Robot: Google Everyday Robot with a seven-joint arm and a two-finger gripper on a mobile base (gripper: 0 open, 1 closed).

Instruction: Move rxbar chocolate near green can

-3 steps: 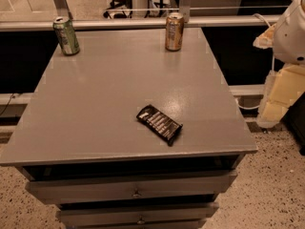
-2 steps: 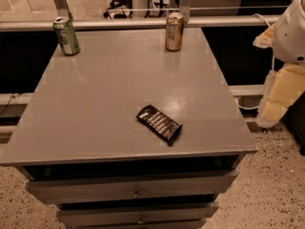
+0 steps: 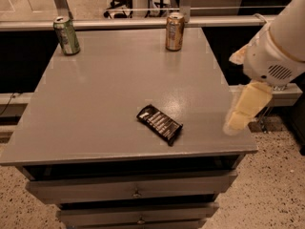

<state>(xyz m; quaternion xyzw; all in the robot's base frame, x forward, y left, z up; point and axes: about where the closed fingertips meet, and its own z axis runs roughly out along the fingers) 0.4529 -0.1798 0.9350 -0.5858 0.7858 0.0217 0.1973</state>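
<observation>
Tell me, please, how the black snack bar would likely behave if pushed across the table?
The snack bar lies flat, so it would probably slide, not roll or tip. Its smooth-looking wrapper may pivot if pushed off-centre. The gripper hangs at the right edge of the table, apart from it.

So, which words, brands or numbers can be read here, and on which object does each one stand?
No text can be read as words.
Flat black rectangular snack-bar wrapper: whitish lines of print, too blurred to read.
Slim pale-green drink can: light markings, unreadable.
Gold-brown drink can: no legible label.
Pale gripper, at the grey table's right edge: no writing visible.
</observation>
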